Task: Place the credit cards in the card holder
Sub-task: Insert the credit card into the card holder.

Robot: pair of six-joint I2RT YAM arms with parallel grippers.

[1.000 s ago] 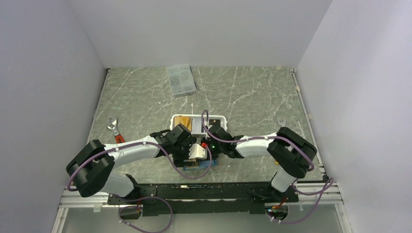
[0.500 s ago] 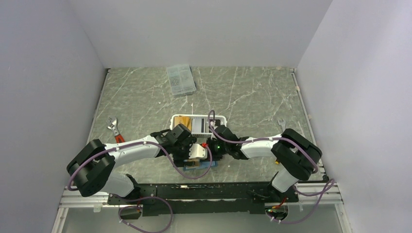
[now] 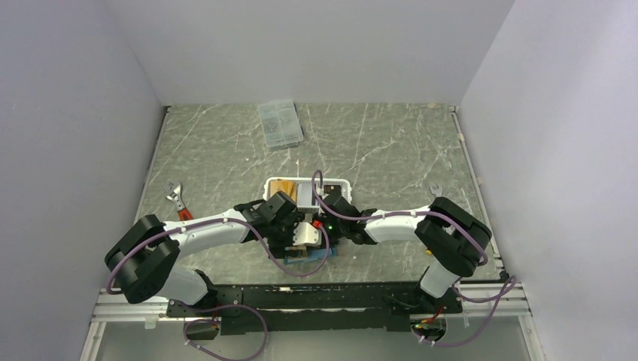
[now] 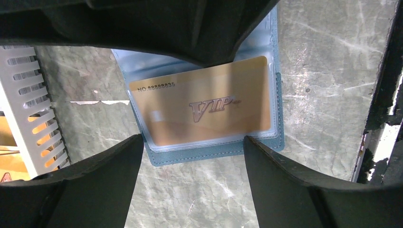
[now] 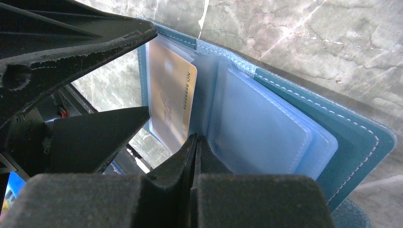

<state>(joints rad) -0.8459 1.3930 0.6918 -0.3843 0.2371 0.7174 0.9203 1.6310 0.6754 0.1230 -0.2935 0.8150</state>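
At the front of the bench, the open card holder holds a gold VIP card. The left fingers stand spread astride it. The right fingers are pressed together at its sleeves, with their wrist slightly further left than a moment ago.

I count one gold card, one teal card holder, one white basket, one clear compartment box, one red-handled wrench.
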